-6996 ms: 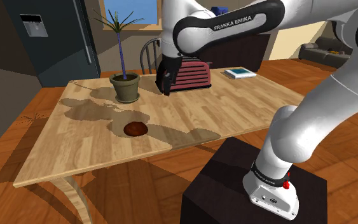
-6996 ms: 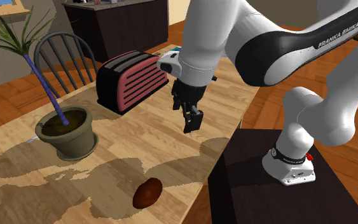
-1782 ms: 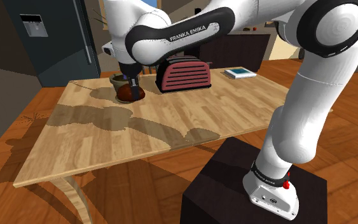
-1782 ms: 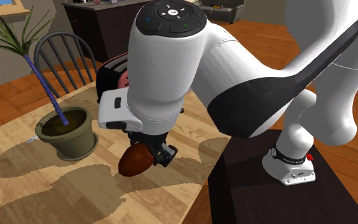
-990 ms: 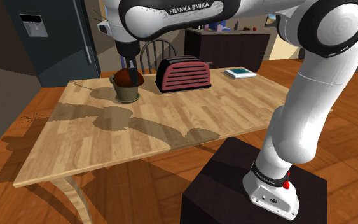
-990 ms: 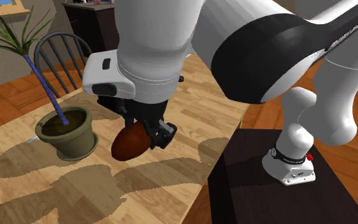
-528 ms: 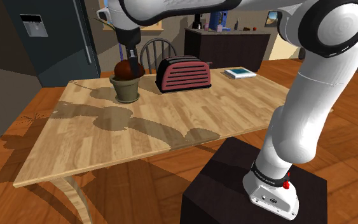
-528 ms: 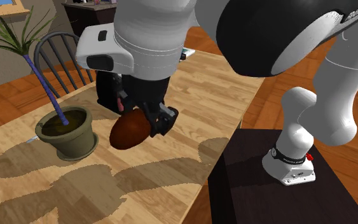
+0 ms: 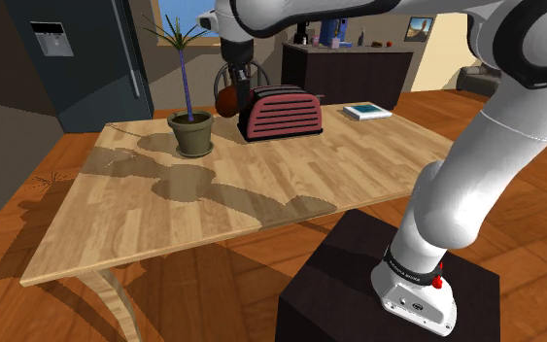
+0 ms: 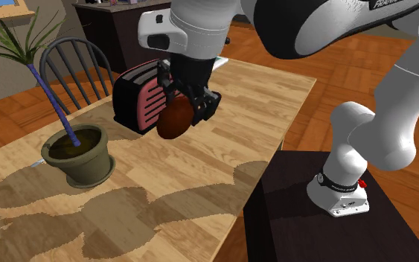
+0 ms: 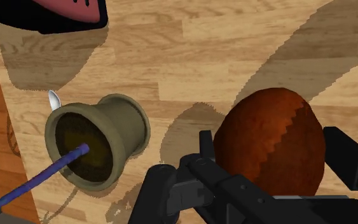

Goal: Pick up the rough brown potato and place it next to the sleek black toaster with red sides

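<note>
Wood planks make up the big table (image 9: pixel 290 180) in a room with a wooden floor; a dark fridge (image 9: pixel 77 58) stands behind it in the shoulder view, and a round-backed chair (image 10: pixel 70 67) sits at the far edge. On the table we see a green-brown pot (image 10: pixel 80 156) with a tall thin plant (image 9: pixel 183 68) in it; we also see a black toaster (image 9: pixel 283 114) with red ribbed sides, and a flat book (image 9: pixel 367 111) further toward the shoulder view's right. The white arm (image 9: pixel 475 165) rises from its dark stand (image 9: pixel 358 282) and bends over the table; its black gripper (image 10: pixel 187 110) hangs in the air and points down. We see the two fingers (image 11: pixel 204 147) pressed against both sides of the potato (image 11: pixel 269 143); so the gripper has a tight grip on it. The potato is round and red-brown; it is up off the table and touches nothing but the fingers. In the shoulder view it hangs just beside the toaster, on that view's left; the pot is a bit further left. In the second exterior view it hangs in front of the toaster's red side. Down through the wrist view we see the pot standing on the table near the potato; a corner of the toaster shows further off; dark shadows lie across the wood.
</note>
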`<move>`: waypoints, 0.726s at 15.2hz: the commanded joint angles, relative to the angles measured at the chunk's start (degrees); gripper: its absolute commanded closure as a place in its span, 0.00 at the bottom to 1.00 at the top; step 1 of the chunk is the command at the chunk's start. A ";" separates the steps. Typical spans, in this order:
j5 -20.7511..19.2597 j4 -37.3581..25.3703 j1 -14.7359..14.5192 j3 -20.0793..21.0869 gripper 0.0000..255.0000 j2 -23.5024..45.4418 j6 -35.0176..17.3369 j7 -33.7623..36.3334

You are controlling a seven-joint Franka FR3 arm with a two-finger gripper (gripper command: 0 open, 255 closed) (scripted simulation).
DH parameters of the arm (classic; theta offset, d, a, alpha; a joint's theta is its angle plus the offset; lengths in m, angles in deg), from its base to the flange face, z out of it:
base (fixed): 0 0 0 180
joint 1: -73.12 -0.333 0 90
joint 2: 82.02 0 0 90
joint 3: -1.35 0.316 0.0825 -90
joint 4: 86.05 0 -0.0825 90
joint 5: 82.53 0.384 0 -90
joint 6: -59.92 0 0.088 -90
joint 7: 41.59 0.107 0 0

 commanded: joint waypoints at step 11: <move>0.41 10.29 5.34 -11.03 1.00 -9.47 -4.81 -15.72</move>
